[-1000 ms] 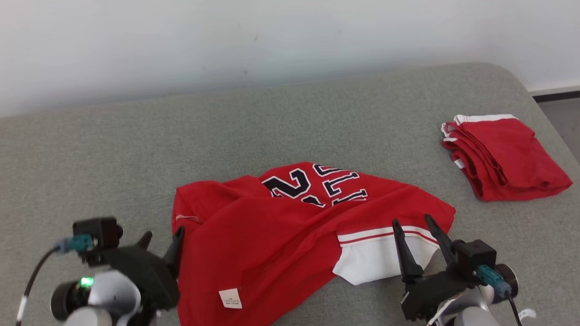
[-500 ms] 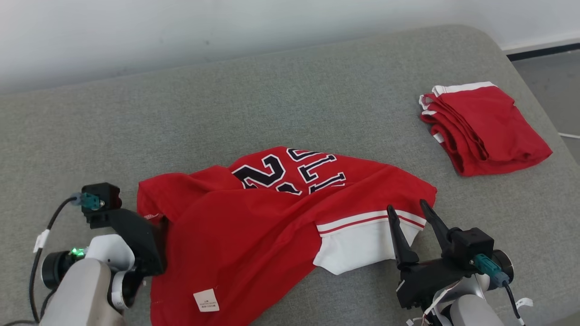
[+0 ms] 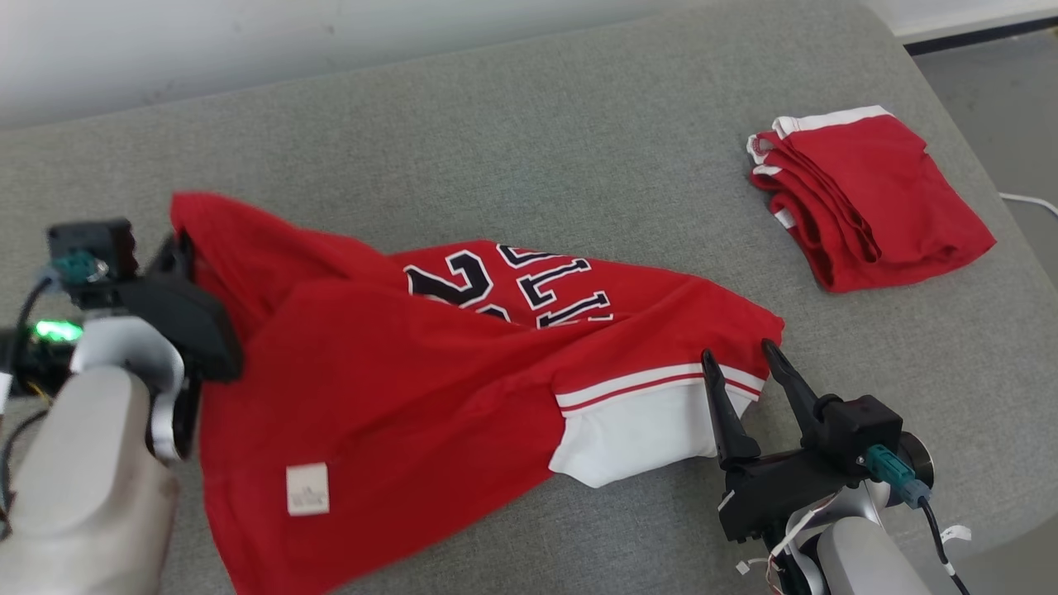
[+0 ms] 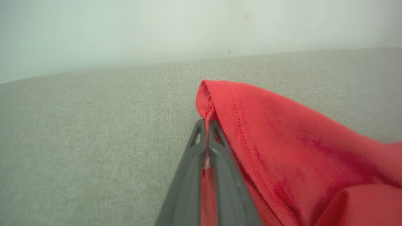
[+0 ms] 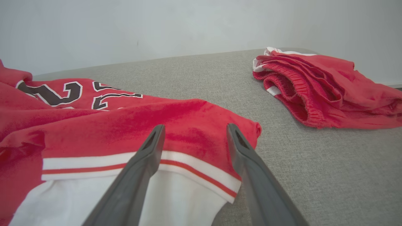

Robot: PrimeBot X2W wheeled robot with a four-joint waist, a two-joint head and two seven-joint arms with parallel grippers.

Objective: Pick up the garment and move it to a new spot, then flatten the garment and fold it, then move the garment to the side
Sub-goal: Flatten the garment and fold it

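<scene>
The red jersey [image 3: 397, 372] is lying crumpled across the near middle of the grey padded surface [image 3: 537, 140], with bare room stretching behind it and folded red shorts [image 3: 868, 198] sitting well apart by the far right edge. The left wrist view is showing the left gripper [image 4: 206, 125] pinching a hemmed fold tight; the right gripper [image 3: 737, 354] is holding its fingers wide over the white-banded hem.

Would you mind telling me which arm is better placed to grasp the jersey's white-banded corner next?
Right. The right gripper stands open, its fingers right at the white-banded corner of the jersey. The left gripper is shut on the jersey's opposite red edge, so it is occupied.
</scene>
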